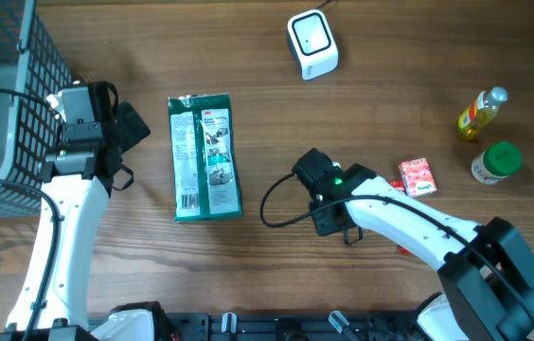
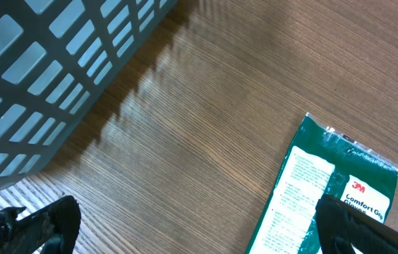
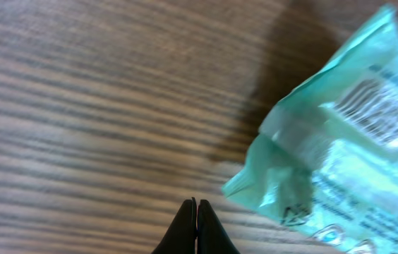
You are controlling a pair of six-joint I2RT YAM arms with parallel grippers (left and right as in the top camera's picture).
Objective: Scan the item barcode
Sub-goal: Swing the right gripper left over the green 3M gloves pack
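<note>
Plainly, green packet [image 1: 205, 156] — "3M", "Comfort", "Gloves" — flat on table [image 1: 390, 114]

We found the green 3M glove packet [image 1: 205, 156] lying flat on the bench [image 1: 390, 104], printed face up, untouched. The white scanner [image 1: 312, 44] stood well apart from it.

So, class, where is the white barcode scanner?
Overhead view: the white barcode scanner sits near the top edge, up and right of the green 3M glove package.
</note>
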